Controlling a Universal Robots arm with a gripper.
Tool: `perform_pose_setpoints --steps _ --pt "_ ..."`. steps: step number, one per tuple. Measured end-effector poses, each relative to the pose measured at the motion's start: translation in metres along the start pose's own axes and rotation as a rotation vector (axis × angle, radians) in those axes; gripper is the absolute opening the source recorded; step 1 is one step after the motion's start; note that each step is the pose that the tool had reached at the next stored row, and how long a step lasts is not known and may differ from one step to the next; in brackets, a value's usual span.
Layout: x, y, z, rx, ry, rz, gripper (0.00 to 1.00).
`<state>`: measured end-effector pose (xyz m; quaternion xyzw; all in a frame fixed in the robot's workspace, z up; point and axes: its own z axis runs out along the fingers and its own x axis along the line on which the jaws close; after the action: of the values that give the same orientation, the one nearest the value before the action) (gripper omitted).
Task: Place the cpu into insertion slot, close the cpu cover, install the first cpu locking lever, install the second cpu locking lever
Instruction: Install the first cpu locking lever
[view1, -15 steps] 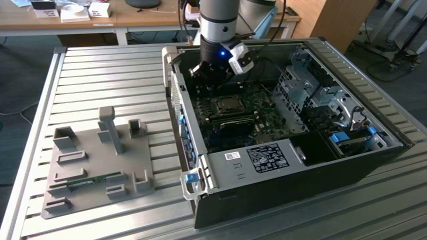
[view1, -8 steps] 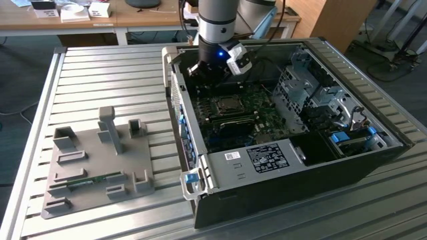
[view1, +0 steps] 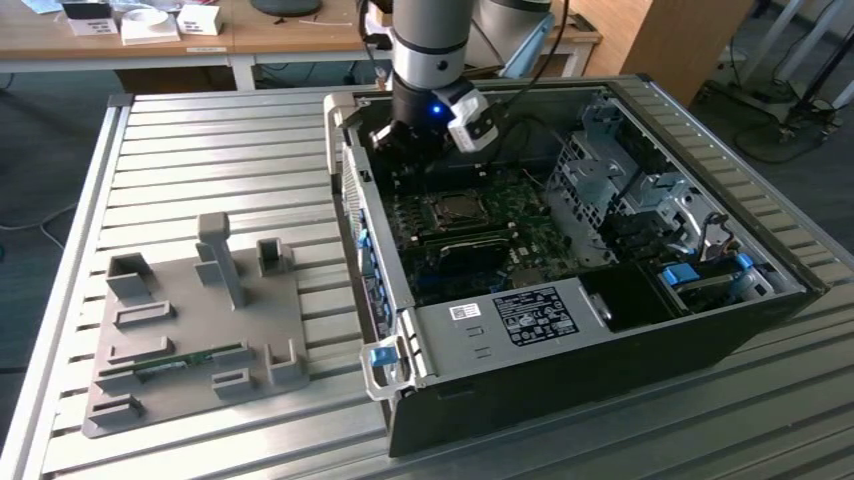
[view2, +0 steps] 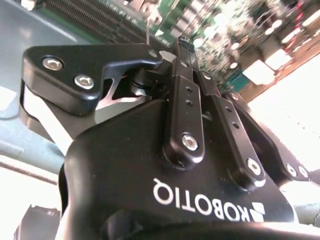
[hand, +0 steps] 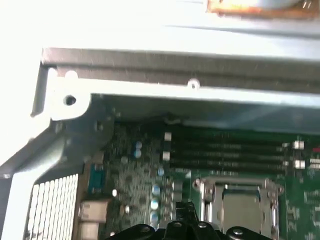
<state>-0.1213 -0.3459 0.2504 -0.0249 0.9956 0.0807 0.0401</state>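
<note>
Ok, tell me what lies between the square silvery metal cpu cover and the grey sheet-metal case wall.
In the first wrist view, long black memory slots on the green motherboard lie between the cpu cover and the case wall.

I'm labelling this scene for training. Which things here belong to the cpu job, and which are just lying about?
Job in hand:
gripper, above the motherboard
cpu, in its socket
cpu cover, framing it

Lying about:
grey fixture plate
green circuit strip resting in it
white boxes on the desk behind
</note>
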Motion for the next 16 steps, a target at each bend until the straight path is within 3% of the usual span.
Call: perform_pose_setpoints --steps 1,4,16 --pt "0.0001 0.0000 0.0000 -0.0107 -0.0006 0.001 0.11" --pt "0.0001 0.0000 0.0000 -0.0151 -0.0008 0.001 0.11" --pt "-0.0004 0.0007 -0.0042 -0.0161 -0.0011 0.001 0.11"
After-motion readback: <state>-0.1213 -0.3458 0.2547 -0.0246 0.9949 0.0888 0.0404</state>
